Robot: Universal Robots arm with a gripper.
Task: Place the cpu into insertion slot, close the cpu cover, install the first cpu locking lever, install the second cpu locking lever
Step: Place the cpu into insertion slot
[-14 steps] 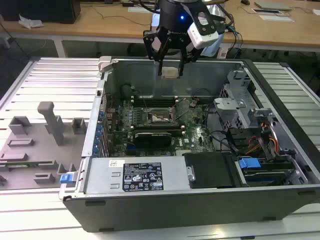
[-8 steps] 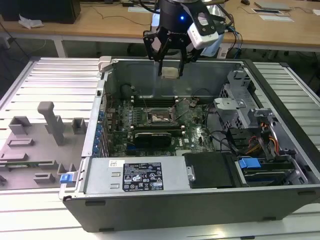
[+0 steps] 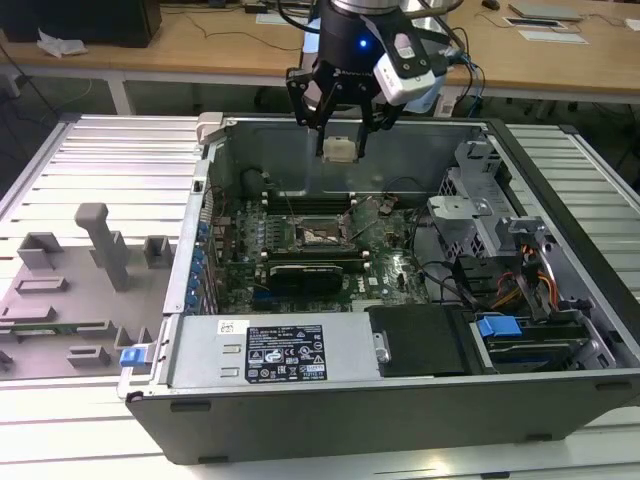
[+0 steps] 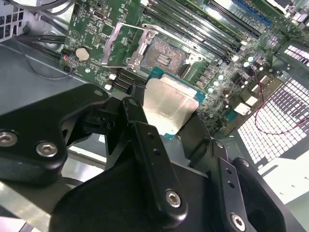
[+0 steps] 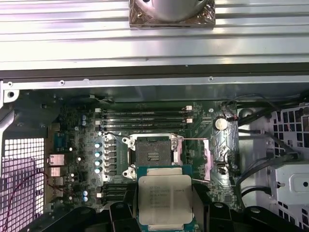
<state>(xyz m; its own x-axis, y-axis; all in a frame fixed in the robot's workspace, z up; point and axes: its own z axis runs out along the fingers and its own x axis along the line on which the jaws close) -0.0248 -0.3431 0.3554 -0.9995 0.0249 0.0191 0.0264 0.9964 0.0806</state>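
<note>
Slatted counter [image 3: 110, 160], open PC case [image 3: 350, 420]; hand [image 3: 340, 148] clamps the cpu [image 5: 165, 200] above the insertion slot [image 5: 153, 155]. Risk: tilted or offset drop could bend socket pins.

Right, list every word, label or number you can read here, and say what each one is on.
Nothing here can be read out word for word.
Black-and-white label on the grey metal cover: rows of print, too small to read.
Small white sticker beside it: too small to read.
cpu in the gripper: faint print lines on its metal top, unreadable.
Motherboard: tiny white markings, unreadable.
</note>
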